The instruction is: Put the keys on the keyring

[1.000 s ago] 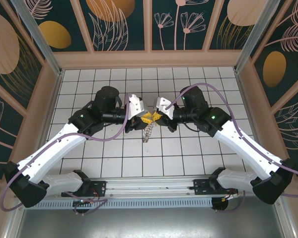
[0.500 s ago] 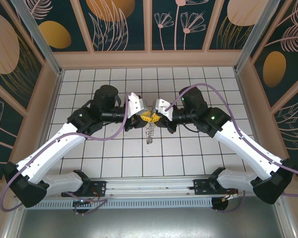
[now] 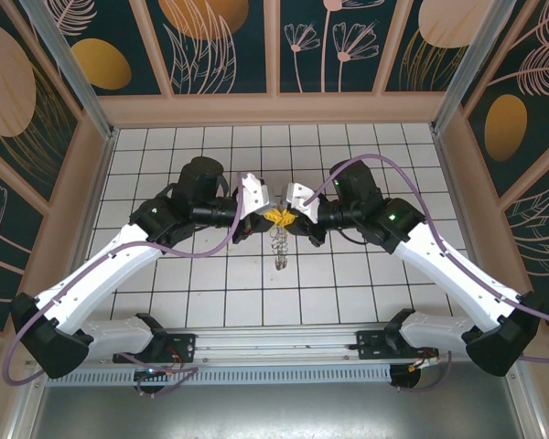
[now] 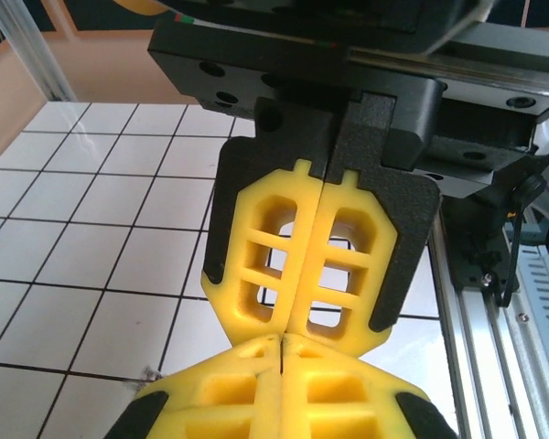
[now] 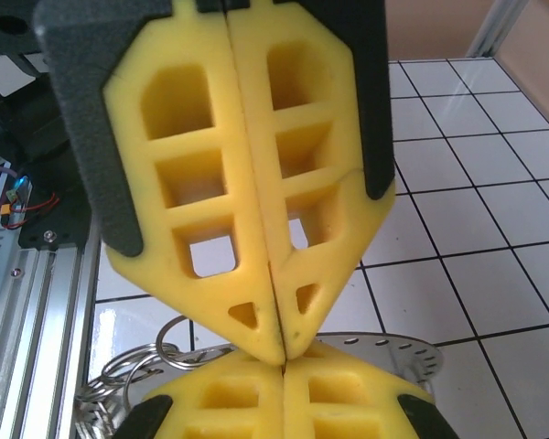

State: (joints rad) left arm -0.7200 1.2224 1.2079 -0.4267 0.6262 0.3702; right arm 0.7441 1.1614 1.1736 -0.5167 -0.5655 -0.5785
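Observation:
My left gripper (image 3: 271,217) and right gripper (image 3: 285,218) meet tip to tip over the middle of the tiled table. In the left wrist view my left gripper (image 4: 282,340) is shut with nothing showing in its seam, and the right gripper (image 4: 286,322) is shut against it. In the right wrist view my right gripper (image 5: 284,369) is shut. The keyring (image 5: 389,346), a flat grey ring with small holes, lies level just past its tips. Its wire loops (image 5: 142,366) spread towards the near side, and show as wire loops (image 3: 279,247) from above. Whether either gripper pinches the ring I cannot tell. The keys are hidden.
The white tiled table (image 3: 348,274) is boxed in by wooden walls (image 3: 274,108) at the back and both sides. A metal rail (image 3: 274,352) with the arm bases runs along the near edge and shows as a rail (image 4: 494,302) beside the fingers.
My left jaws have closed from partly open to shut. Both grippers' tips have drawn together, and the wire loops below them have shifted slightly right and towards the near edge.

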